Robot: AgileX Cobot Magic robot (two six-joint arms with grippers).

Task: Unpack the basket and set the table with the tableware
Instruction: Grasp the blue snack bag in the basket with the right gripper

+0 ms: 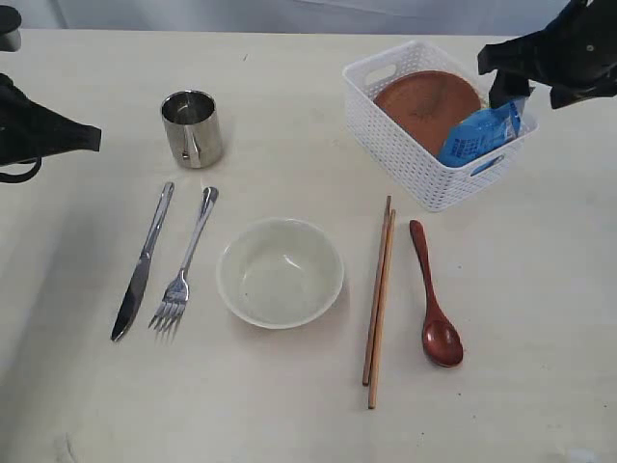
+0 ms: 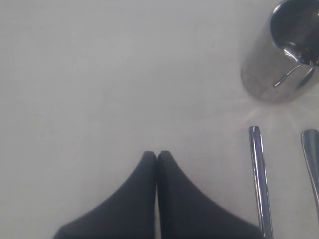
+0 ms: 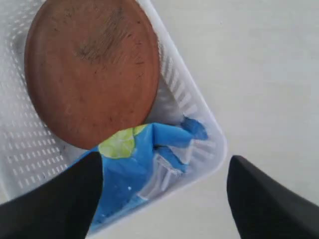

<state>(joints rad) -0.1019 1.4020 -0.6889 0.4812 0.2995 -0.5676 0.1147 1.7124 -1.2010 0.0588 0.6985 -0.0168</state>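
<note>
The right hand (image 3: 165, 160) is being held over the 3 o'clock corner of the basket (image 1: 415, 166). Its fingers (image 3: 65, 199) are being kept wide apart and are clamping nothing. The left hand (image 2: 157, 155) is being held well above the worktop (image 1: 540, 328) at the 9 o'clock edge of the exterior view. Its fingers are being pressed together, tip against tip, with nothing between them.

The basket is being observed standing on the worktop at 1 o'clock from the bowl (image 1: 280, 272), well apart from it. Inside the basket the brown plate (image 1: 427, 104) is lying, apparently tilted. The blue snack bag (image 1: 482, 133) is being carried in the 3 o'clock corner, where it is overlapping the plate's rim.

The other tableware is being found laid out on the worktop. The bowl is standing upright near the centre. The fork (image 1: 186, 265) is lying just at 9 o'clock of it. The knife (image 1: 143, 265) is lying beside the fork, further toward 9 o'clock, and both handles are pointing to 12 o'clock. The cup (image 1: 192, 128) is standing upright at 11 o'clock from the bowl, near the two handle ends but apart from them. The chopsticks (image 1: 379, 299) are lying close side by side at 3 o'clock of the bowl. The spoon (image 1: 434, 299) is lying beyond them, its scoop turned toward 6 o'clock.
</note>
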